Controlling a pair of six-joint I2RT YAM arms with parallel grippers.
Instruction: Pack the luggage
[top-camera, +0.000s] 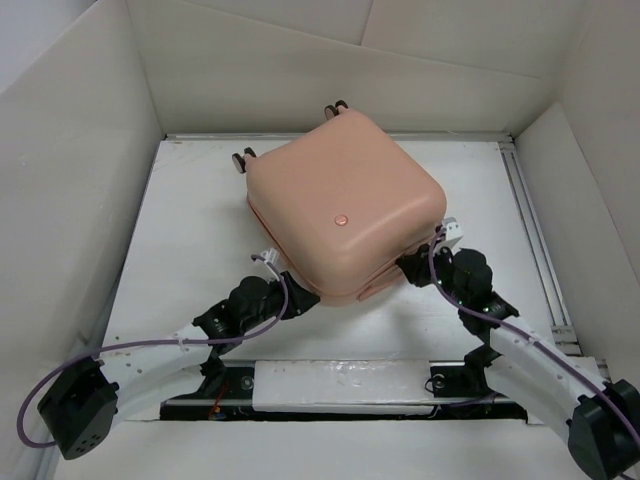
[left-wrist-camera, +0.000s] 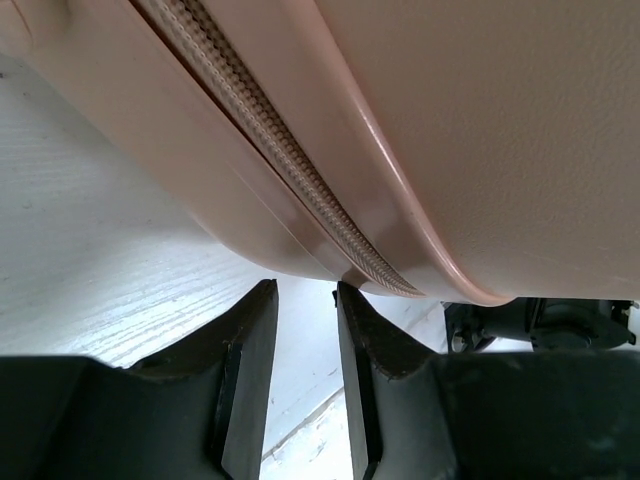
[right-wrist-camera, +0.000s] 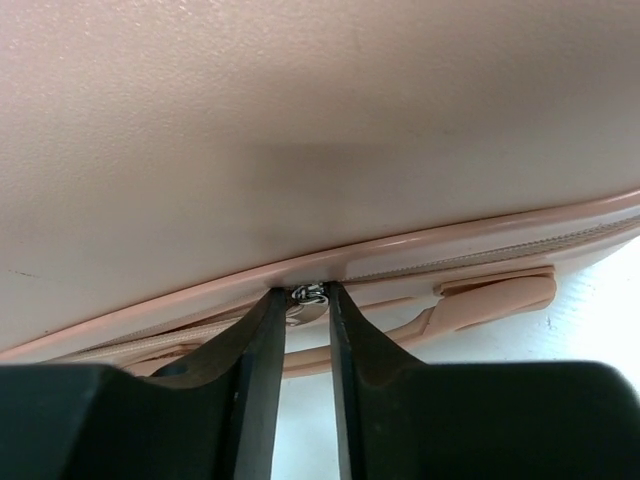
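The peach-pink luggage (top-camera: 345, 205) lies shut on the white table, its round button (top-camera: 341, 217) facing up and its caster wheels (top-camera: 243, 160) at the far side. My left gripper (top-camera: 305, 300) is at its near left corner. In the left wrist view the gripper (left-wrist-camera: 305, 290) has its jaws slightly apart and empty, the tips just below the zipper seam (left-wrist-camera: 280, 150). My right gripper (top-camera: 408, 265) is at the near right corner. In the right wrist view the gripper (right-wrist-camera: 305, 295) is closing on the metal zipper pull (right-wrist-camera: 310, 298) at the luggage (right-wrist-camera: 300, 120) seam.
White walls (top-camera: 80, 150) enclose the table on the left, back and right. A metal rail (top-camera: 535, 230) runs along the right side. The luggage's pink carry handle (right-wrist-camera: 480, 295) lies just left of my right fingers. A white strip (top-camera: 340, 380) spans between the arm bases.
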